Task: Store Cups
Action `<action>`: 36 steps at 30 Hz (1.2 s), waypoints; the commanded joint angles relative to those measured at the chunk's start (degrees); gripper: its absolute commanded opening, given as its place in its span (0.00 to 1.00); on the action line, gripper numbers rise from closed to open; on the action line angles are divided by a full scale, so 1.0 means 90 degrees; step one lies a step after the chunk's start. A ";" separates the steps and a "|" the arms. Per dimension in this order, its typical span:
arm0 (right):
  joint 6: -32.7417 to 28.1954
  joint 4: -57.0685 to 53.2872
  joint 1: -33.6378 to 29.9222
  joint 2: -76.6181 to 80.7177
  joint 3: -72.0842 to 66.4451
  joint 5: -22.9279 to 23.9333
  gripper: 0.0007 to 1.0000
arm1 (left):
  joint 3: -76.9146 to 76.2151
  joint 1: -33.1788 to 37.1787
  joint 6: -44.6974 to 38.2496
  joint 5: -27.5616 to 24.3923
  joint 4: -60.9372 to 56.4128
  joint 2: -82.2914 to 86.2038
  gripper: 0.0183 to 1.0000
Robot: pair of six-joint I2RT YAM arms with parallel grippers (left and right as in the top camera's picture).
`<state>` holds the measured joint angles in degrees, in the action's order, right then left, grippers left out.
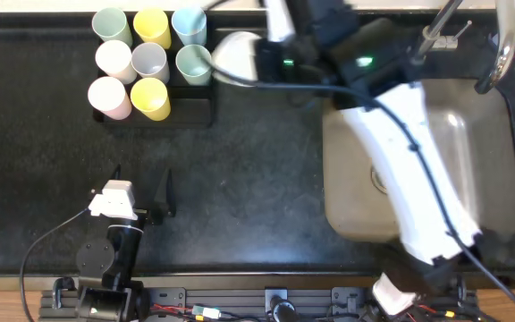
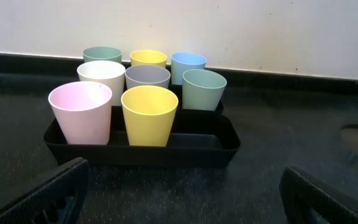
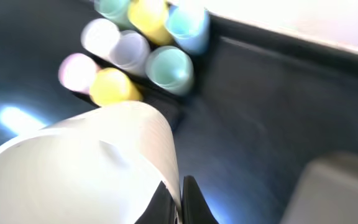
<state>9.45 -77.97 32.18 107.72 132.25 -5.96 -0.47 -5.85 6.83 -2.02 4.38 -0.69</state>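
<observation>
Right gripper: clamped on the wall of the held white cup, near its rim. The cup lies tipped on its side against the fingers.
Held white cup: in the right gripper, up off the counter.
Tray: ahead of and below the right gripper, just past the held cup. It is also straight ahead of the left gripper, well apart from it.
Cups in tray: all upright, in three rows.
Row nearest the left gripper: pink cup, front yellow cup.
Middle row: small white cup, grey cup, pale green cup.
Farthest row: back green cup, back yellow cup, blue cup.
Free slot: beside the front yellow cup, in front of the pale green cup.
Left gripper: fingers spread wide, low over the counter.
Sink: behind the right gripper, under its arm.
</observation>
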 commanded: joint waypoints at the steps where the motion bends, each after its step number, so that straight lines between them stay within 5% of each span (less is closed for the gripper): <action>1: 0.0770 0.0005 0.0605 0.1185 0.0316 0.0590 0.04 | 0.0002 0.0049 -0.0114 -0.0102 0.0027 0.0058 1.00; 14: 0.1647 0.0372 0.1049 0.2725 0.0313 0.0918 0.04 | 0.0002 0.0049 -0.0114 -0.0100 0.0029 0.0058 1.00; 36: 0.1690 0.0641 0.1095 0.3359 0.0226 0.1073 0.04 | 0.0002 0.0049 -0.0114 -0.0102 0.0029 0.0058 1.00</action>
<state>24.03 -72.12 41.71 136.62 134.45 3.20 -0.47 -5.85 6.83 -2.02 4.38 -0.69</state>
